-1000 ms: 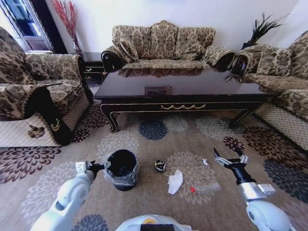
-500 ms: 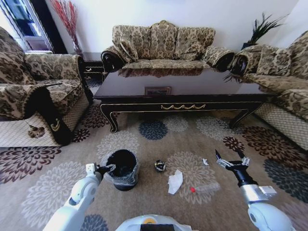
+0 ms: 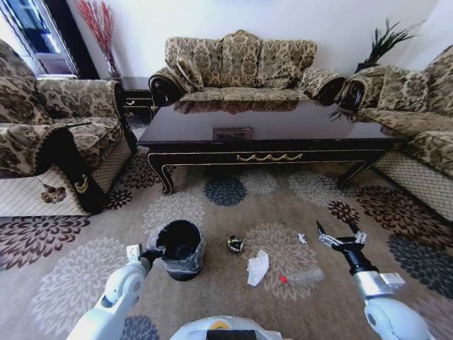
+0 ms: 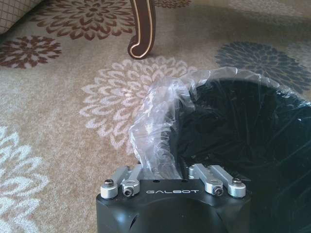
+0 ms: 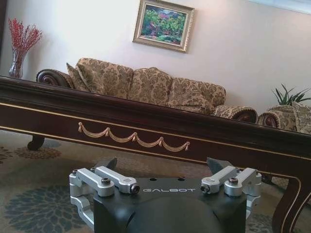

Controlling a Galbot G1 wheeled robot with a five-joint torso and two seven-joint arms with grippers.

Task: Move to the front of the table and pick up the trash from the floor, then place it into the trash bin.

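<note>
The trash bin (image 3: 179, 248), black with a clear bag over its rim, stands on the carpet in front of the table (image 3: 283, 129). My left gripper (image 3: 154, 250) is at the bin's left rim. In the left wrist view the left gripper (image 4: 163, 165) is closing on the bagged rim of the trash bin (image 4: 233, 145). The trash lies to the bin's right: a black-yellow round piece (image 3: 235, 244), crumpled white paper (image 3: 257, 268), a clear bottle with a red cap (image 3: 301, 276) and a tiny white scrap (image 3: 302, 239). Right of the scrap, my right gripper (image 3: 335, 230) is open above the carpet, and the right gripper (image 5: 164, 164) faces the table (image 5: 146, 121).
Patterned sofas (image 3: 241, 67) surround the table on three sides, with an armchair (image 3: 49, 149) on the left. A curved table leg (image 4: 142, 29) stands beyond the bin. Open flowered carpet (image 3: 233, 205) lies between the table and the trash.
My left gripper moved down onto the bin's rim. The right gripper shifted only slightly. The trash has not moved.
</note>
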